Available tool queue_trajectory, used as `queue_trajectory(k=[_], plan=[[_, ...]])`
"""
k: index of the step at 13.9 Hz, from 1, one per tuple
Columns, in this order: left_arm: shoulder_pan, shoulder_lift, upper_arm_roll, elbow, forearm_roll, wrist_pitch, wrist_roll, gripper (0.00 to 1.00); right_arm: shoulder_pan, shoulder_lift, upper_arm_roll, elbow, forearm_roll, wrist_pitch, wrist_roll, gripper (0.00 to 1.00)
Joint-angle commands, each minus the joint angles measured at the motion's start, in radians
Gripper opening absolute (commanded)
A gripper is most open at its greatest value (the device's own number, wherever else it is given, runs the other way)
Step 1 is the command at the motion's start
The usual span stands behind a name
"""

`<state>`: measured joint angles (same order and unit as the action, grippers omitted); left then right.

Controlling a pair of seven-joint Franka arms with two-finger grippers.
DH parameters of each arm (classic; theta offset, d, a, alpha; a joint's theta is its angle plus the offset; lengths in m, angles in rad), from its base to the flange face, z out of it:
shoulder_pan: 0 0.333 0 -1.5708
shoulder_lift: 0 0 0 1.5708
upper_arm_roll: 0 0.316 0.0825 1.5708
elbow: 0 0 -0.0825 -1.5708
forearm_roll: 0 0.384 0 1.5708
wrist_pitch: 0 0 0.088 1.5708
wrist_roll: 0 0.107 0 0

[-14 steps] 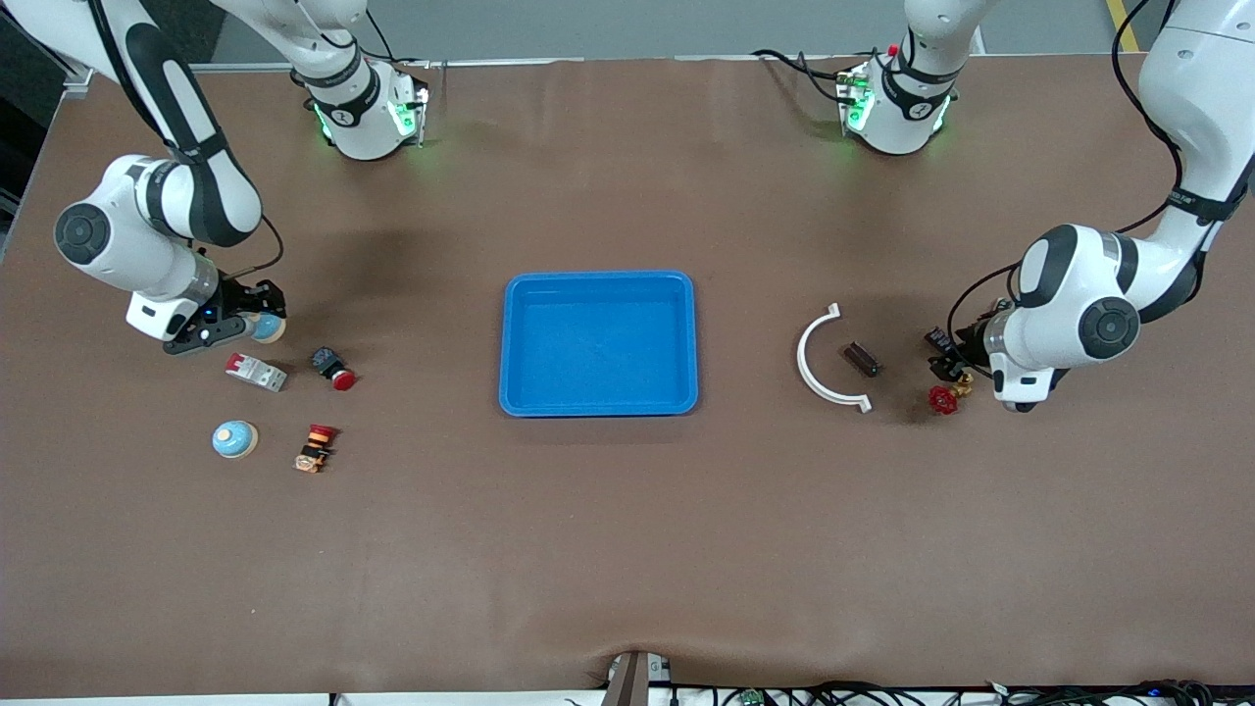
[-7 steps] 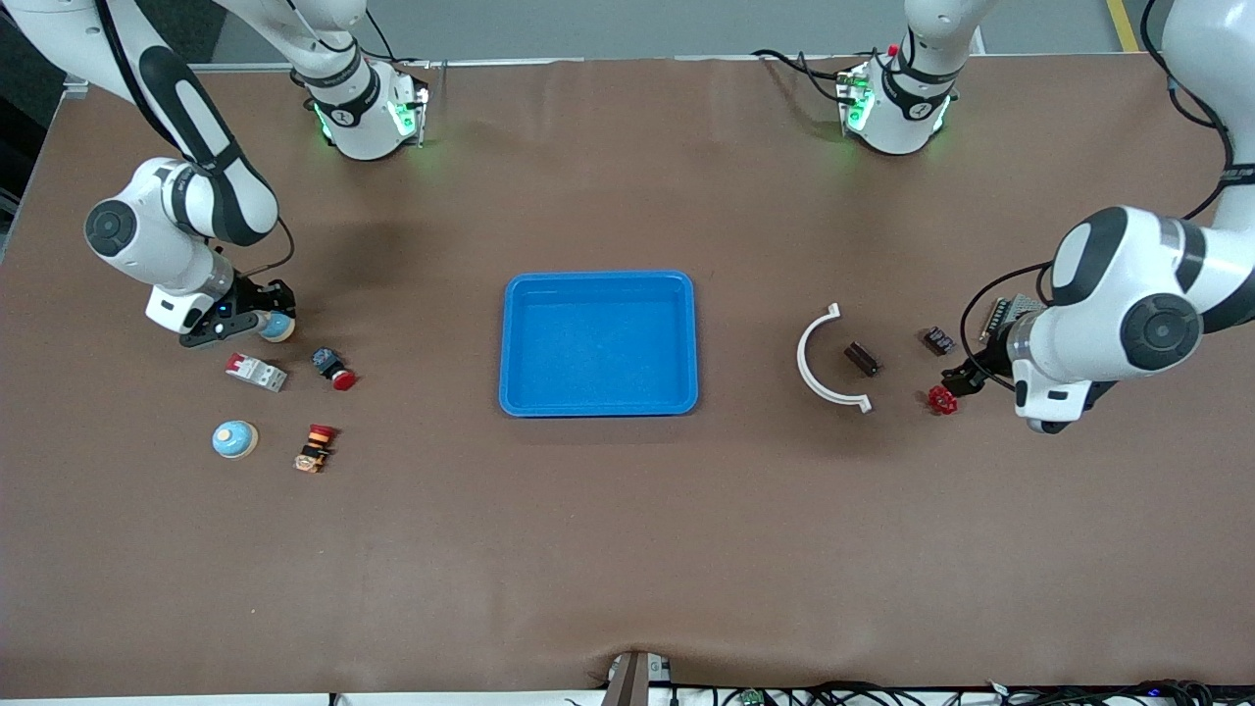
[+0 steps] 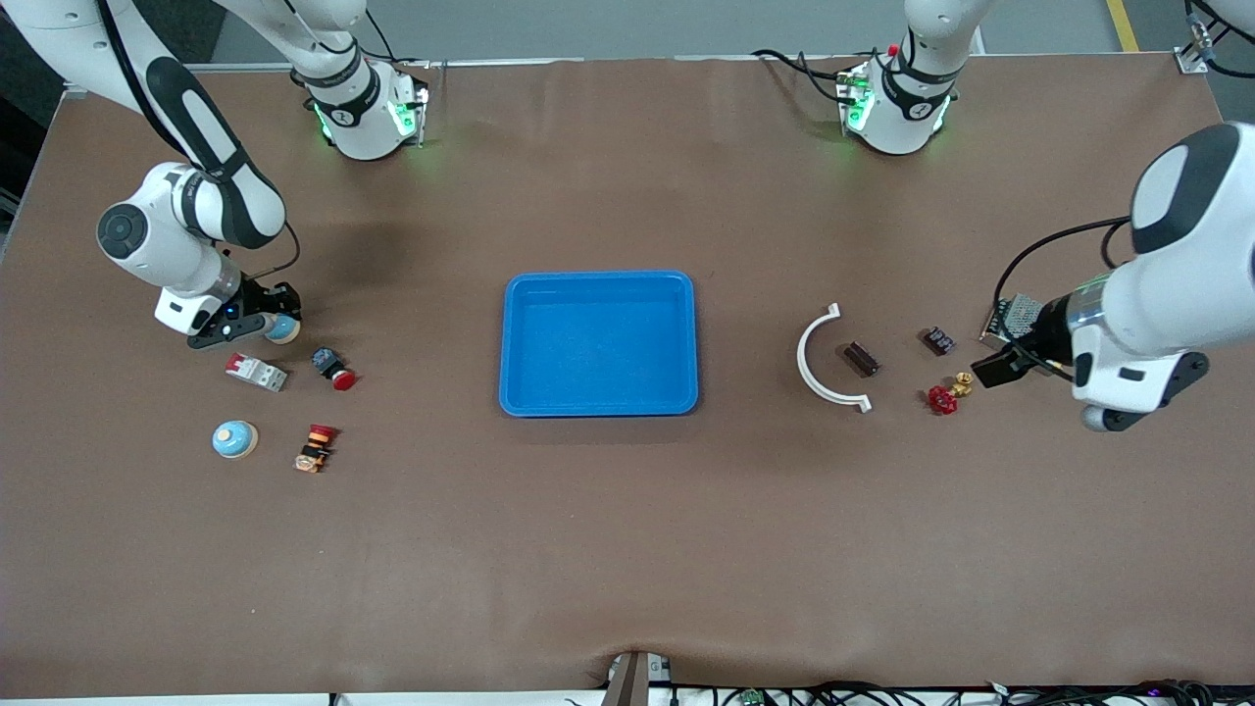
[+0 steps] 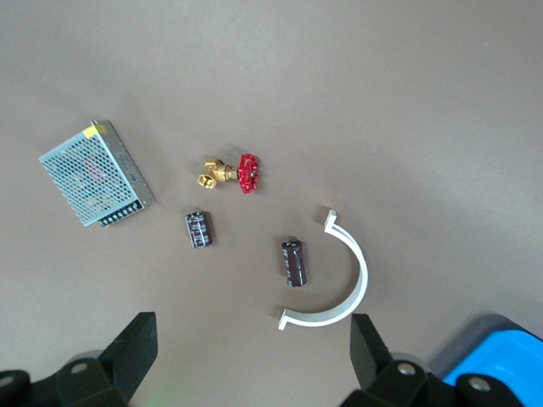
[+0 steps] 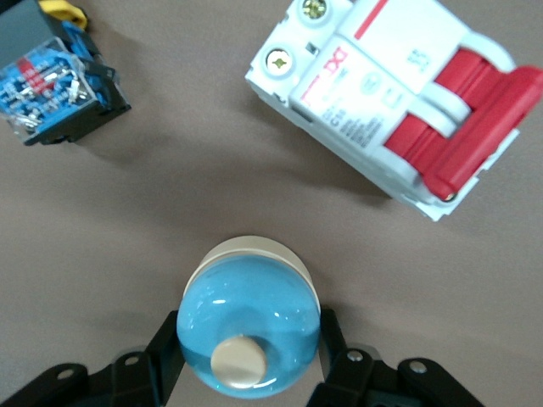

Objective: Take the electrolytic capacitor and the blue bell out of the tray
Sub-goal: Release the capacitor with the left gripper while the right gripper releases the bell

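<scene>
A blue bell (image 3: 282, 329) with a cream button is clamped between the fingers of my right gripper (image 3: 267, 325), low over the table beside the circuit breaker. The right wrist view shows the bell (image 5: 248, 326) filling the right gripper (image 5: 248, 349). A second blue bell (image 3: 235, 439) sits nearer the front camera. One dark capacitor (image 3: 862, 359) (image 4: 293, 262) lies next to the white arc, another capacitor (image 3: 939, 340) (image 4: 198, 230) beside the valve. My left gripper (image 3: 995, 371) (image 4: 252, 352) hangs open and empty, high over the table by the valve.
The empty blue tray (image 3: 598, 343) is mid-table. Around the right gripper lie a circuit breaker (image 3: 256, 372) and two push buttons (image 3: 333, 371) (image 3: 315, 448). At the left arm's end lie a white arc (image 3: 819, 358), red valve (image 3: 946, 396) and power supply (image 3: 1015, 316).
The left gripper has opened wide and risen off the small capacitor, drawing back toward the left arm's end with nothing in it. The right gripper with the bell shifted slightly toward the tray.
</scene>
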<state>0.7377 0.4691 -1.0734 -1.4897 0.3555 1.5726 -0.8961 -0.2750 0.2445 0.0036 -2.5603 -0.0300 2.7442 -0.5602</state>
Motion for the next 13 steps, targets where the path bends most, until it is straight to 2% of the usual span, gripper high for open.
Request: queue_trajectory(k=[1, 2, 4, 6, 7, 10, 13], plan=[[0.009, -0.036, -0.02, 0.042, -0.01, -0.049, 0.069, 1.0, -0.023, 0.013, 0.015, -0.006, -0.013, 0.02, 0.013, 0.99], [0.009, -0.044, -0.019, 0.045, -0.009, -0.051, 0.103, 1.0, -0.032, 0.012, 0.016, -0.005, -0.013, 0.012, 0.013, 1.0], [-0.001, -0.133, -0.011, 0.051, -0.007, -0.051, 0.169, 1.0, -0.032, 0.001, 0.016, -0.002, -0.013, -0.001, 0.013, 1.0], [-0.027, -0.162, 0.018, 0.051, -0.015, -0.051, 0.215, 1.0, -0.023, -0.049, 0.021, 0.035, -0.01, -0.164, 0.022, 1.0], [-0.064, -0.209, 0.077, 0.051, -0.024, -0.051, 0.257, 1.0, -0.02, -0.08, 0.024, 0.072, -0.007, -0.278, 0.04, 1.0], [-0.292, -0.315, 0.356, 0.045, -0.093, -0.051, 0.393, 1.0, 0.052, -0.143, 0.026, 0.228, -0.001, -0.57, 0.156, 1.0], [-0.414, -0.378, 0.551, 0.043, -0.2, -0.051, 0.489, 1.0, 0.103, -0.119, 0.022, 0.433, -0.002, -0.74, 0.265, 1.0]])
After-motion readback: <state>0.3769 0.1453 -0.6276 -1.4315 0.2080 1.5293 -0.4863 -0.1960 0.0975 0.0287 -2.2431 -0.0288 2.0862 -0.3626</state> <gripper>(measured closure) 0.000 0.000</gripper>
